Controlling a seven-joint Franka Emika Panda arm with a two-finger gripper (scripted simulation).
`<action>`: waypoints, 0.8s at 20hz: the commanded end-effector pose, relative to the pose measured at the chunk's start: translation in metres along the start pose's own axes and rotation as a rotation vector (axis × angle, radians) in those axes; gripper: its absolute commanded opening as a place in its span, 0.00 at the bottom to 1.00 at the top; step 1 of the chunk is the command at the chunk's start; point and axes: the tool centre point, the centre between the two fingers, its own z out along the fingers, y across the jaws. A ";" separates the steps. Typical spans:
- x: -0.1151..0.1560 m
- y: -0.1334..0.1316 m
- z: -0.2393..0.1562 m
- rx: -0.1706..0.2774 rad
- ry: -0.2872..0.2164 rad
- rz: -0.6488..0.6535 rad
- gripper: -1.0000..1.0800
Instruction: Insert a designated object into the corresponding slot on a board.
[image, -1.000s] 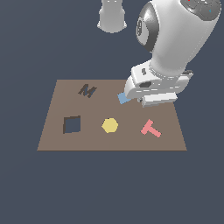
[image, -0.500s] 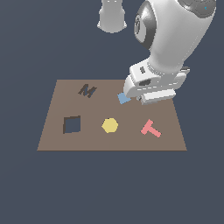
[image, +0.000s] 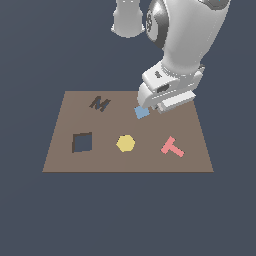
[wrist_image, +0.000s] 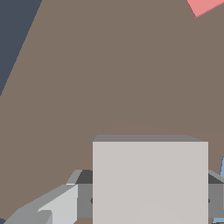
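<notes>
- One pale block (wrist_image: 150, 181) sits clamped in the hand (wrist_image: 148, 199), low over the board (image: 150, 160).
- Square slot (image: 82, 142) sits well apart, past the yellow hexagon (image: 125, 143).

Flat, even simulator light — crisp edges, no glare, no blur, hardly any shadow.

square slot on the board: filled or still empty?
Empty. The slot shows as a dark open cut-out in the board; the block sits between the gripper's fingers in the wrist view.
</notes>
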 end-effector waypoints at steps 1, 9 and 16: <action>-0.011 0.002 0.000 0.000 0.001 -0.071 0.00; -0.050 0.017 -0.001 0.000 0.001 -0.341 0.00; -0.079 0.038 -0.002 0.000 0.001 -0.577 0.00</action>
